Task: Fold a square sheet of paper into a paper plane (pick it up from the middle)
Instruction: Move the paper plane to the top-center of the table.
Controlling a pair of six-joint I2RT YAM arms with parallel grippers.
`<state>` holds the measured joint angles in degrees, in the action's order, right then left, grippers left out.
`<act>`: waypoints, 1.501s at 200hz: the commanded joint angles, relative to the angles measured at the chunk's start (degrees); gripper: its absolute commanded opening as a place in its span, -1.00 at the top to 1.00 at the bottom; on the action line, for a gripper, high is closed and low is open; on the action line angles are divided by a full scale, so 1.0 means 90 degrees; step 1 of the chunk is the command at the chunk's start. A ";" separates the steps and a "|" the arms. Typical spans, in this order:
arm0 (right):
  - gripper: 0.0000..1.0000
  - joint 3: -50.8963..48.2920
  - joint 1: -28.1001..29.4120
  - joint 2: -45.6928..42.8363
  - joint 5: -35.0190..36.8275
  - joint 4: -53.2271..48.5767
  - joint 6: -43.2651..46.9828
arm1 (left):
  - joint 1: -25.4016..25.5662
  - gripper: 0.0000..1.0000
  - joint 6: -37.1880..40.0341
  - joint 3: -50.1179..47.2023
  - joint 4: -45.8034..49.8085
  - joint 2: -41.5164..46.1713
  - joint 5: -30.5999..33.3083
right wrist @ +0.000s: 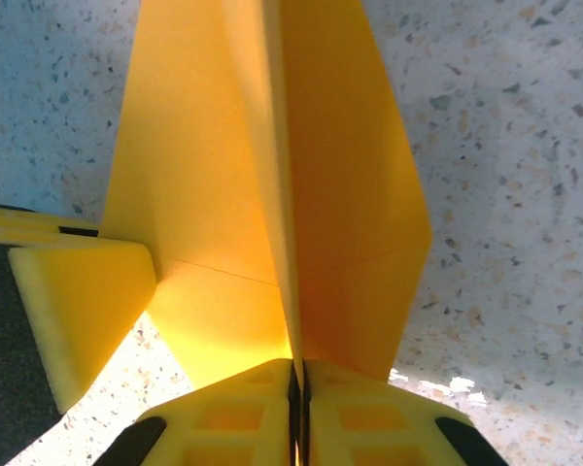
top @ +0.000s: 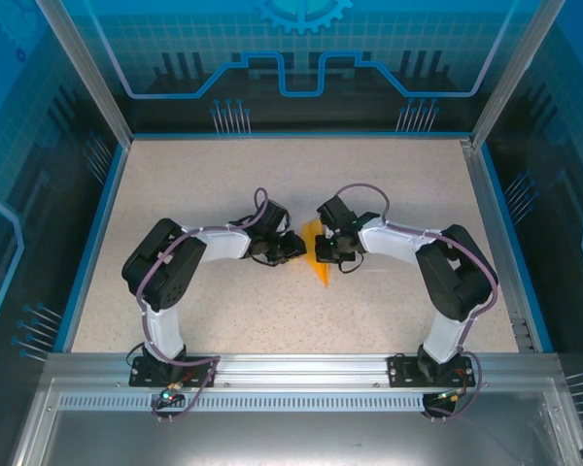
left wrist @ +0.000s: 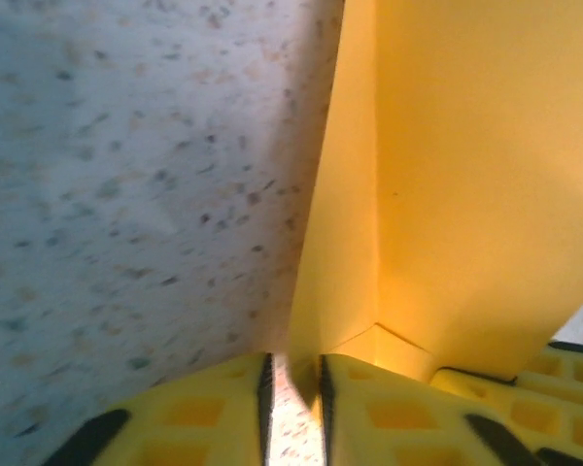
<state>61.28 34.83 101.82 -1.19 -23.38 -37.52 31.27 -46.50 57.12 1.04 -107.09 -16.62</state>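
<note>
Stage, at a guess: late folding, sharpening the centre crease of the paper plane (top: 318, 254). Lying on the middle of the table (top: 223, 184), between both arms. Right gripper (right wrist: 299, 383): clamping tight on the central ridge, with a wing on either side. Left gripper (left wrist: 293, 377): standing slightly parted at the plane's edge, showing table through the slit, not clearly pinching anything. Next, probably needing a firm left-side grip before pressing along the crease, keeping layers aligned. Pointing its sharp tip toward the near edge, slightly rightward. Running lengthwise far-to-near.
</note>
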 commanded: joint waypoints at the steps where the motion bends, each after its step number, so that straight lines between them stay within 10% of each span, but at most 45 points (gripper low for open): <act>1: 0.83 0.0217 0.0133 0.0155 0.0224 -0.0319 -0.0031 | -0.0036 0.35 0.0000 0.0175 0.0808 0.0572 0.0611; 167: 0.68 0.1020 0.0478 0.0975 0.0729 -0.1111 -0.0021 | -0.0340 -0.84 -0.0318 0.0215 0.2922 0.1342 0.2954; 300: 0.84 0.1922 0.0493 0.0919 0.1211 -0.1582 0.0204 | -0.0532 -0.97 -0.0287 0.0162 0.3203 0.1496 0.3254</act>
<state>74.00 39.72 111.04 7.97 -35.62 -37.30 27.59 -49.43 58.78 27.20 -96.09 10.35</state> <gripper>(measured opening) 0.086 0.985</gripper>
